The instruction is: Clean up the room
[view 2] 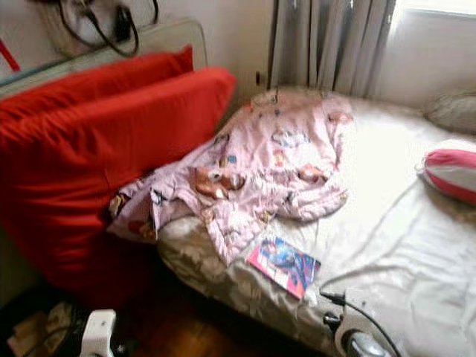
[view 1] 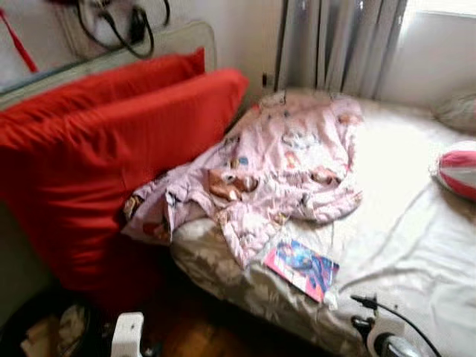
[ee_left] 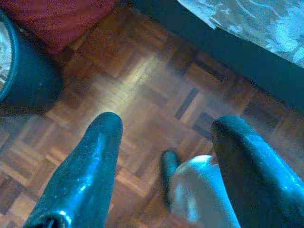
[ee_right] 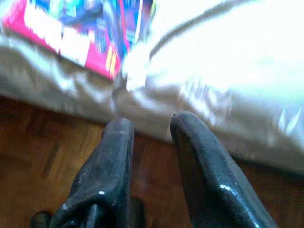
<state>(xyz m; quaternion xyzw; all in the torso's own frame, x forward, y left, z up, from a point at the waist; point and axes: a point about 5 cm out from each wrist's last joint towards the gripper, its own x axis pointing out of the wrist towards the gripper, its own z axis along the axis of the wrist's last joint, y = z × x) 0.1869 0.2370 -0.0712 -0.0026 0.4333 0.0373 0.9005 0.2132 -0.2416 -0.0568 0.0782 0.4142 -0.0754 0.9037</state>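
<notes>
Bed (view 1: 416, 245) with pale sheet across right and centre of head views. Crumpled pink printed blanket (view 1: 286, 167) on bed, spilling over near edge at 9 o'clock side, touching red cushion. Bright pink-and-blue magazine (view 1: 301, 268) flat on sheet at 6 o'clock of blanket, just beside bed edge. Same magazine (ee_right: 80, 28) in right wrist view, lying at mattress edge above wood floor. Red-and-white striped ball (view 1: 457, 167) at 3 o'clock on bed, well apart from blanket. Grey pillow (view 1: 457, 111) at 1 o'clock, near ball. Two big red cushions (view 1: 104, 156) leaning at 9 o'clock against bed side and wall. Grey curtain (view 1: 338, 44) at 12 o'clock. Black cables (view 1: 123, 26) hanging on wall at 11 o'clock.

Left gripper (ee_left: 164, 142) low over parquet floor (ee_left: 142, 85), fingers wide apart, nothing between them. Dark round bin (ee_left: 23, 80) near it, red cushion edge just behind bin. Robot foot, pale with dark toe (ee_left: 190, 185), between fingers in that view.

Right gripper (ee_right: 149, 128) low in front of bed edge, fingers slightly apart, holding nothing, magazine near but not touched. Right arm end with black cable (view 1: 387, 327) at 5 o'clock over sheet in head view. White left arm part (view 1: 126, 335) at 7 o'clock above floor.
</notes>
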